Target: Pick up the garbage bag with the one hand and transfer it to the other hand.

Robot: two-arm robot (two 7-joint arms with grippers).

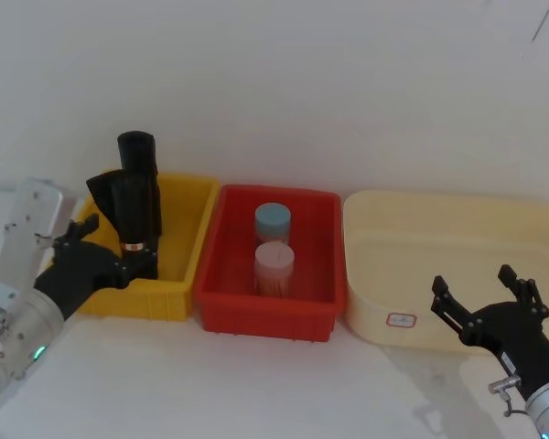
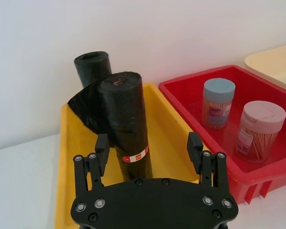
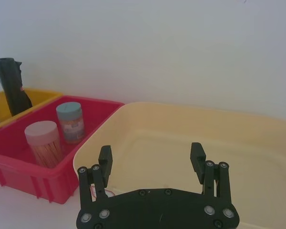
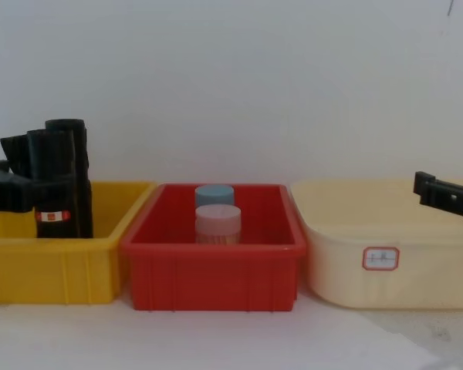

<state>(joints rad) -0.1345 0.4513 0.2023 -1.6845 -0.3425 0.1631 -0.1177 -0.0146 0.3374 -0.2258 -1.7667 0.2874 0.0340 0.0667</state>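
The garbage bag (image 2: 126, 114), a thick black roll with a red-and-white label band, stands upright in the yellow bin (image 2: 69, 162). It is also seen from above (image 1: 137, 215) and from the side (image 4: 52, 177). My left gripper (image 2: 148, 149), on the green-ringed arm, is open with one finger on each side of the roll's lower part near the label; one finger sits close to the roll and the other stands apart from it. From above, the left gripper (image 1: 119, 251) reaches into the bin. My right gripper (image 1: 471, 282) hovers open and empty over the front of the cream bin (image 1: 439, 229).
A slimmer plain black roll (image 2: 92, 67) stands right behind the garbage bag. The red bin (image 1: 265, 315) in the middle holds a blue-lidded jar (image 1: 273, 220) and a pink-lidded jar (image 1: 274, 262). A white wall runs close behind the bins.
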